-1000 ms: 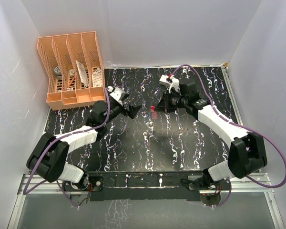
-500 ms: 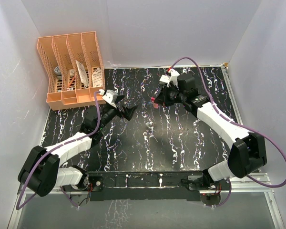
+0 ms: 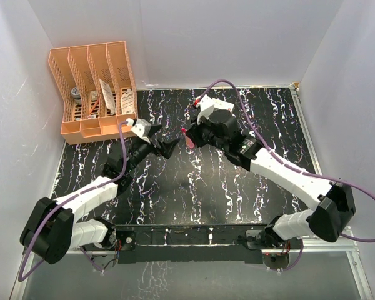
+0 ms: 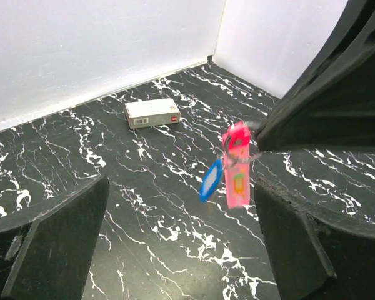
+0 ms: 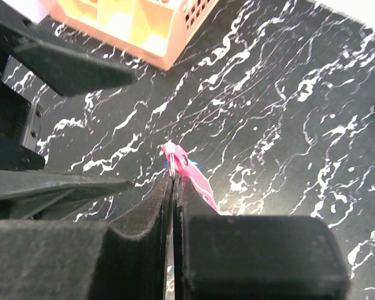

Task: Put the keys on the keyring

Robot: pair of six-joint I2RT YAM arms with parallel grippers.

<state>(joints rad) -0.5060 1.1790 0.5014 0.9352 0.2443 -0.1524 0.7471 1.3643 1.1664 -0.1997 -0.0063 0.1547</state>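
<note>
Pink key (image 4: pixel 236 169) and blue key (image 4: pixel 210 181) dangling above the worktop (image 4: pixel 144 187), seemingly both already on the keyring (image 4: pixel 246 156); right fingers (image 4: pixel 312 106) clamping it, left fingers (image 4: pixel 56 244) wide, empty.

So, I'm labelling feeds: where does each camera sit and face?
Top external: above and behind, looking down on the table; left arm and right arm show.
Left wrist: on the left arm, facing the pink key, framed by its open left fingers.
Right wrist: on the right arm, looking past the shut right fingers toward the orange rack.
Shared: both wrist views show the pink key.
</note>
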